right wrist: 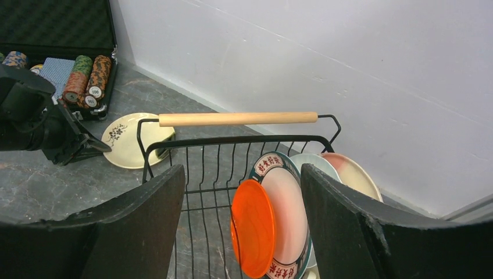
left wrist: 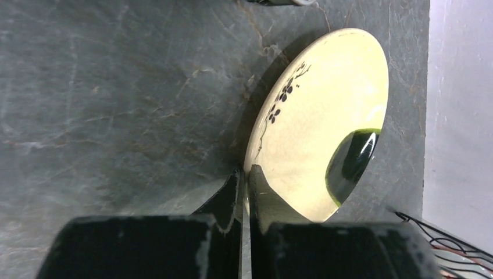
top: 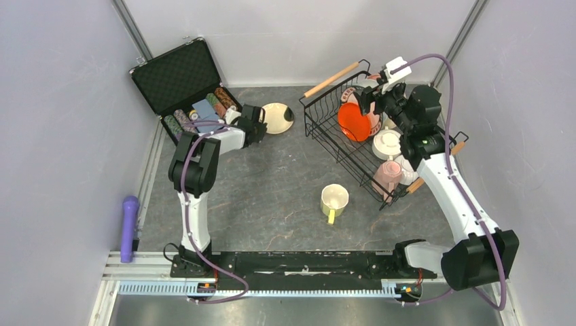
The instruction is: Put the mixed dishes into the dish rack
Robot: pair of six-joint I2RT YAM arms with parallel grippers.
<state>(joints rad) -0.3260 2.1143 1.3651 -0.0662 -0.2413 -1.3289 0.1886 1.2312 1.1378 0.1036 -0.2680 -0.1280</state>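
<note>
- Left gripper [left wrist: 244,177] is pressed together on the near rim of the cream black-spotted plate [left wrist: 325,110], one finger above the rim and one below.
- The plate has a black flower sprig near one edge and a dark green glazed patch at its edge.
- It sits on the grey table [top: 272,190] at the far side, between the black case [top: 176,78] and the dish rack [top: 326,132]. It is apart from both, and I cannot tell whether it has left the table.
- Right gripper [right wrist: 241,174] is spread wide with nothing between its fingers. It hangs over the far end of the rack, just above the orange plate [right wrist: 253,226].
- The rack stands at the right of the table, angled, with its wooden handle [right wrist: 238,118] across the far end.
- The orange plate stands upright in the rack. Behind it are the teal-rimmed plate [right wrist: 288,203], a white plate [right wrist: 311,163] and the pink-cream plate [right wrist: 354,174].
- A pink mug [top: 388,173] and a white dish [top: 387,142] sit at the rack's near end.
- The yellow-green mug [top: 334,201] is on the table just beside the rack's near corner, outside it, handle toward the arms.
- The open case holds striped poker chips [top: 221,102].
</note>
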